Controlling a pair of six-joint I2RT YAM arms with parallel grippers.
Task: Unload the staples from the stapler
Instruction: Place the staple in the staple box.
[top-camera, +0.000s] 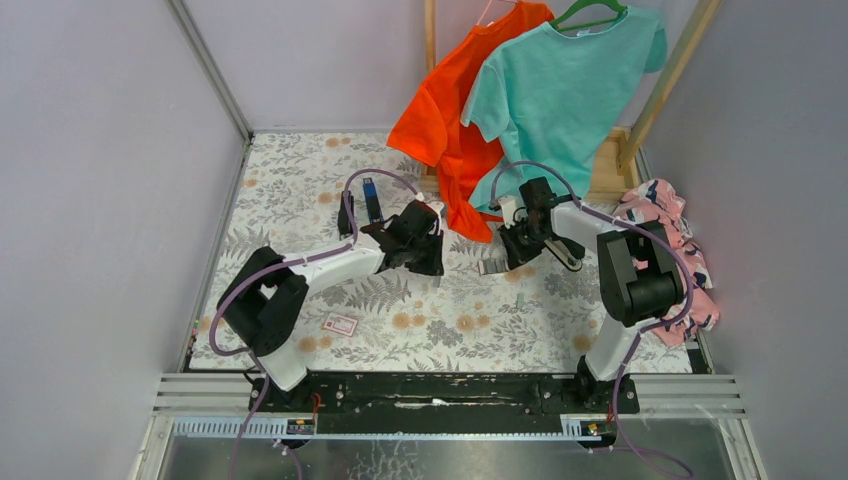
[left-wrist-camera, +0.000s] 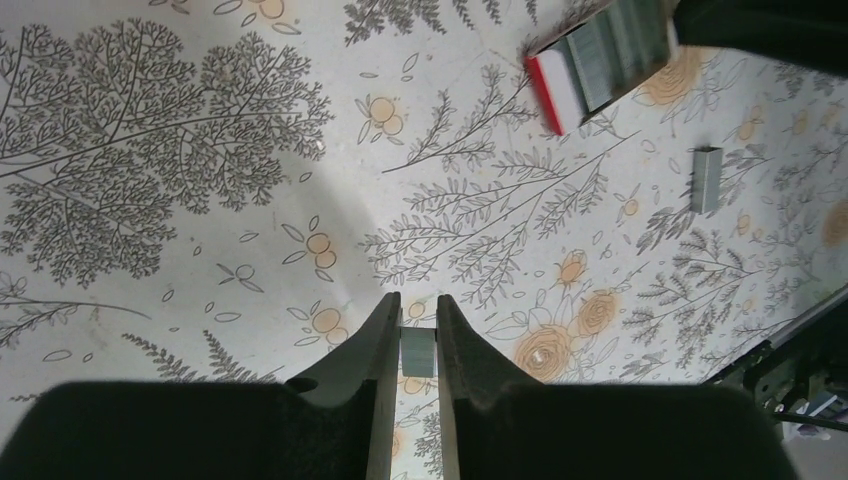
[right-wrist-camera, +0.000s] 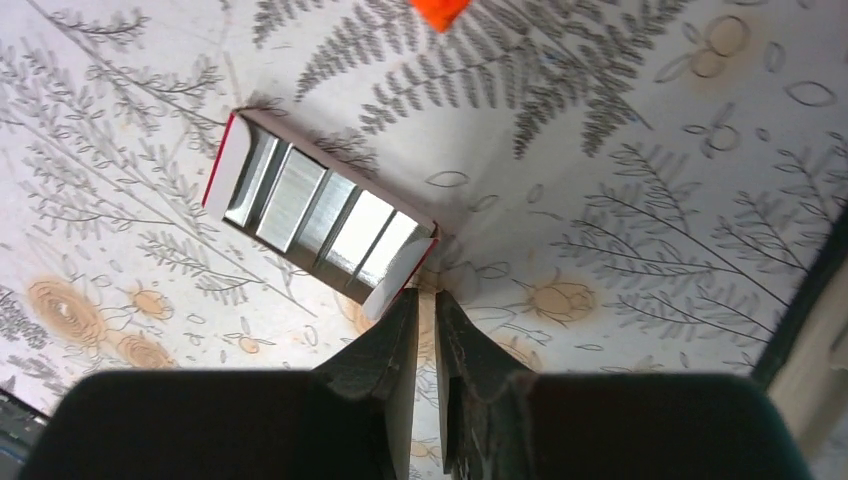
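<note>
Silvery staples (left-wrist-camera: 418, 350) pinched in the left gripper (left-wrist-camera: 417, 302) above the floral tablecloth (left-wrist-camera: 250, 290).
Low centre of its wrist view, the fingers clamp the short strip; a second strip (left-wrist-camera: 706, 180) lies at right. The right gripper (right-wrist-camera: 425, 296), nearly closed, is beside the open staple box's corner.

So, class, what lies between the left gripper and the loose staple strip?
Only bare floral tablecloth separates the left gripper from the loose strip, per the left wrist view.
</note>
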